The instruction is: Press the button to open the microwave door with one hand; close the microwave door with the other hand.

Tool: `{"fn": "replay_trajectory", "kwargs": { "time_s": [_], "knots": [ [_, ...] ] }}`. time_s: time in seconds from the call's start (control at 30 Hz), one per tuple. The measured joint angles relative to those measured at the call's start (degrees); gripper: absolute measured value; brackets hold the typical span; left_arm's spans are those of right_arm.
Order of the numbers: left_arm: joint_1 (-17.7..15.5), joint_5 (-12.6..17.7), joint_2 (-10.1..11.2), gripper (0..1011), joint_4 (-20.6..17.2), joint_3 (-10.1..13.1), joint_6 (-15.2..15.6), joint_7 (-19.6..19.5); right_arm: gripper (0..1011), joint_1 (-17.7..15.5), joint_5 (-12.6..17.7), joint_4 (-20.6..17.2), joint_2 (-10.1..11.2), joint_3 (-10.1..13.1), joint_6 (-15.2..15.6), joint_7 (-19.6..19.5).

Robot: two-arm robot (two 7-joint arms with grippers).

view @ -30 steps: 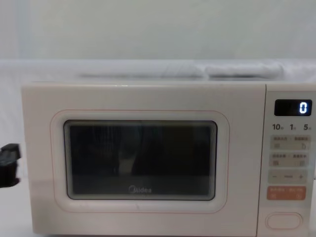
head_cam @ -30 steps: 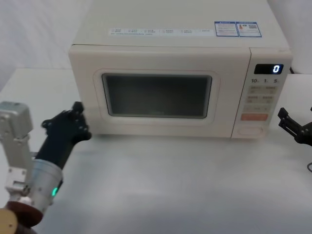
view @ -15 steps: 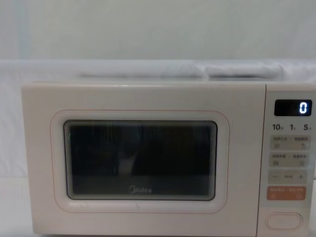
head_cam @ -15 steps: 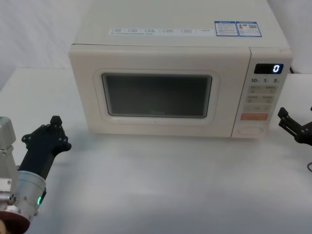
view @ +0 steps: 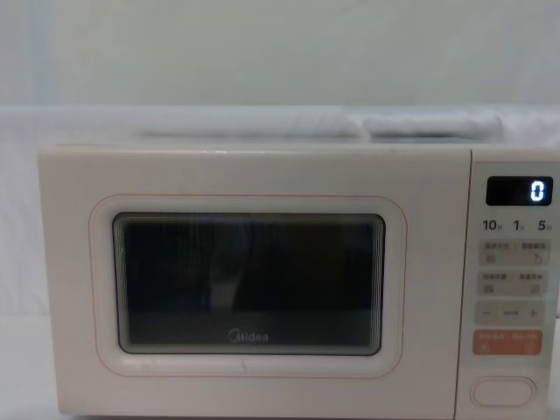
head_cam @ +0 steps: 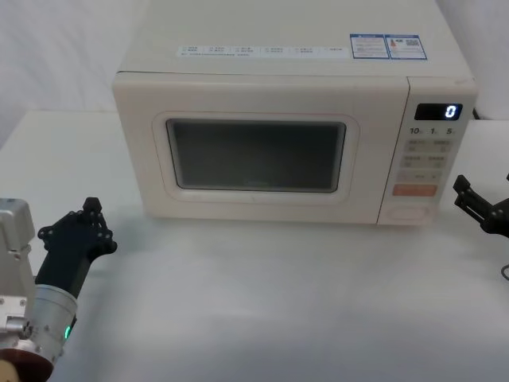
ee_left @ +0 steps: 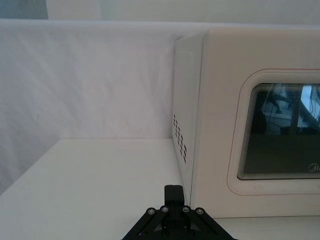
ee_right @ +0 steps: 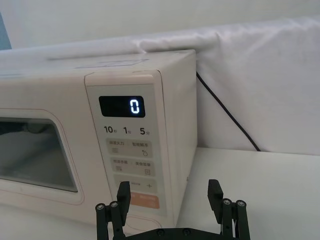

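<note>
Microwave point(head_cam: 270, 135) sits at the back of the white table point(head_cam: 278, 302), a cream box with its front facing the robot. The microwave door point(view: 249, 280) is shut, flush with the front face, its dark window ringed by a thin orange line and the Midea logo low on the glass. On the right, the narrow control panel point(view: 512, 289) carries a black display point(view: 519, 190) showing "0", rows of small beige keys, an orange key point(view: 507, 342) and, lowest of all, the button point(view: 503, 390), a large cream oval with a raised rim. Nothing touches the button.

The left tool point(head_cam: 79, 235) hovers low at the robot's left, in front of and to the left of the microwave's left front corner, well apart from the door. Its black fingers are drawn together into a point; in the left wrist view the left tool point(ee_left: 174, 192) shows its fingertips pressed side by side, aimed toward the corner where the vented side wall meets the door. A green ring glows on its silver wrist.

The right tool point(head_cam: 479, 208) hangs at the right edge of the table, just beside the microwave's right side and level with the lower panel. Its fingers stand apart with nothing between them; in the right wrist view the right tool point(ee_right: 170, 195) faces the panel's lower corner without touching it. A black cable point(ee_right: 227, 117) runs down the white cloth behind the microwave.
</note>
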Motion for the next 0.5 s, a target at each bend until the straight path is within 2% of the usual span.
{"fn": "replay_trajectory", "kwargs": {
  "time_s": [0.33, 0.5],
  "knots": [
    [-0.58, 2.73, -0.62, 0, 0.58, 0.11, 0.44, -0.7, 1002, 0.0, 0.0, 0.0, 0.0, 0.0, 0.0, 0.0],
    [-0.53, 2.65, -0.6, 0, 0.57, 0.12, 0.47, -0.69, 1002, 0.0, 0.0, 0.0, 0.0, 0.0, 0.0, 0.0]
  ]
}}
